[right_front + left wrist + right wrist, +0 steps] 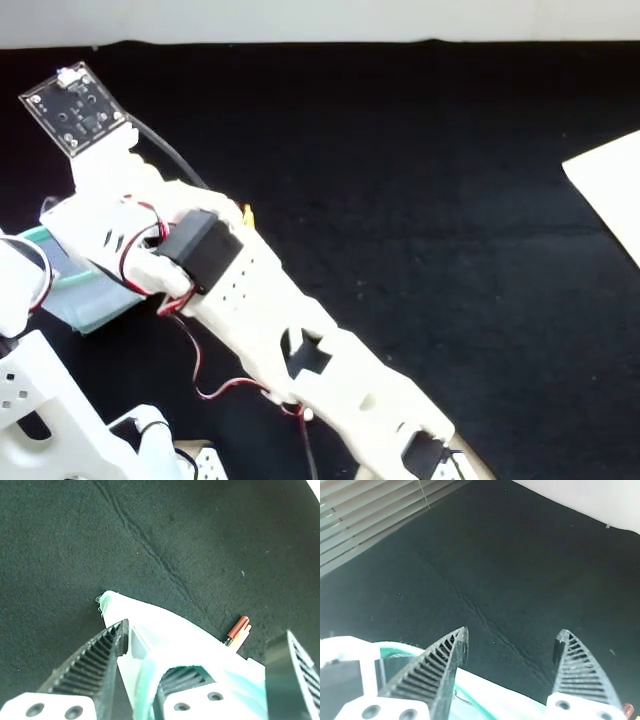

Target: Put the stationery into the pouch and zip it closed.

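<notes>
Mostly, room to move lies rightward on the bench (420, 180). The pouch (95, 300) sits at its left edge, a pen (239, 630) just beside it. The left hand (145, 650) pinches the pouch's rim, and the right hand (514, 632) hangs wide above.

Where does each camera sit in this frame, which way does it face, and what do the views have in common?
High view: fixed above the table, looking down; a white arm stretches over the pouch.
Left wrist view: on the left wrist, looking down past the left gripper, jaws shut on the pouch, with a pen beyond.
Right wrist view: on the right wrist, facing across the table toward window blinds; the right gripper shows, jaws open.
Shared: the pouch appears in all three.
</notes>
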